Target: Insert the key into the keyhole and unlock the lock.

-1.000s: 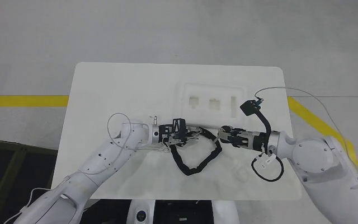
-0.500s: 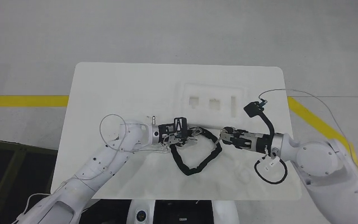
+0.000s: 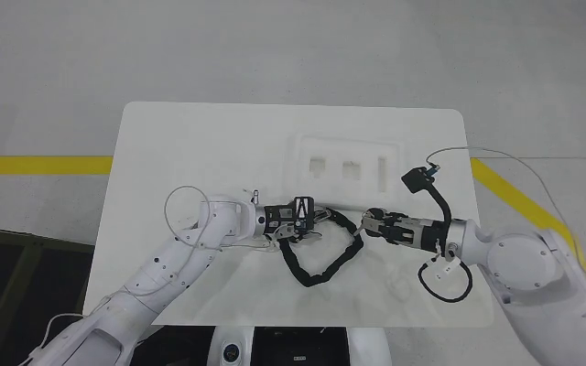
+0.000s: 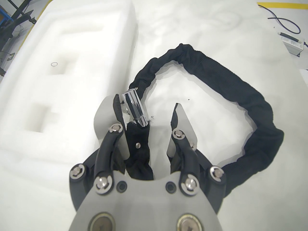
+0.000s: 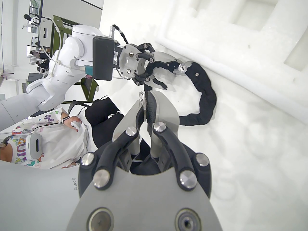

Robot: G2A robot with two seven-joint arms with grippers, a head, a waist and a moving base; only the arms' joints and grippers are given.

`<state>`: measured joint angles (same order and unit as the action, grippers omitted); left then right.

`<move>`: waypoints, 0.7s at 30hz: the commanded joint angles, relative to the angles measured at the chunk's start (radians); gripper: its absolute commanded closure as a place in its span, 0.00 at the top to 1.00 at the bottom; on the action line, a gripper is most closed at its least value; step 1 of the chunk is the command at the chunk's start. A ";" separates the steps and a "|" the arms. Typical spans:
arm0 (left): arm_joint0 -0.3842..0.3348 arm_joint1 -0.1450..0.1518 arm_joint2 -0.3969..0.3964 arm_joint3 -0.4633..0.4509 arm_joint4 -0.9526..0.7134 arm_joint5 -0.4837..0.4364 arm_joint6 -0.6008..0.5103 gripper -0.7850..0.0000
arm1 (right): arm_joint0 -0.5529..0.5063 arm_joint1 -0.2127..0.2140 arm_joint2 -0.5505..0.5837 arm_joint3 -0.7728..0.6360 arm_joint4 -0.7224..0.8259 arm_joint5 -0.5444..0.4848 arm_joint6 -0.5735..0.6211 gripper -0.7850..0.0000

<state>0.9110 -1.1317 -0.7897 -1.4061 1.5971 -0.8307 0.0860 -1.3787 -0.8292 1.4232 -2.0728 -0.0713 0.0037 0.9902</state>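
Observation:
A black fabric-sleeved chain lock (image 3: 320,270) lies looped on the white table (image 3: 183,146). Its chrome lock cylinder (image 4: 134,108) rests against one finger of my left gripper (image 4: 147,103), whose fingers stand apart around the sleeved end. From the right wrist view the cylinder's keyhole face (image 5: 182,67) points toward my right gripper (image 5: 145,97), which is shut on the thin metal key (image 5: 142,96). In the top view the left gripper (image 3: 311,220) and right gripper (image 3: 364,222) face each other a short gap apart, with the chain (image 5: 207,97) curving between and below them.
A white foam tray (image 3: 302,146) with rectangular recesses lies just behind the lock, its long edge (image 4: 131,37) close beside the left gripper. Bare table spreads in front of the chain loop, and the table's near edge (image 3: 275,322) is close below it.
The left wrist has rolled, turning the gripper as its fingers opened wider, and shifted slightly toward the right gripper. The right gripper has stayed almost still with the key.

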 commanded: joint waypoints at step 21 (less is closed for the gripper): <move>-0.075 -0.043 0.058 0.055 -0.009 0.015 -0.104 0.43 | -0.014 0.000 0.017 0.008 0.010 -0.014 -0.001 0.00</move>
<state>0.8388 -1.1721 -0.7339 -1.3579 1.5918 -0.8181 -0.0115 -1.3921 -0.8293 1.4398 -2.0649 -0.0614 -0.0092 0.9892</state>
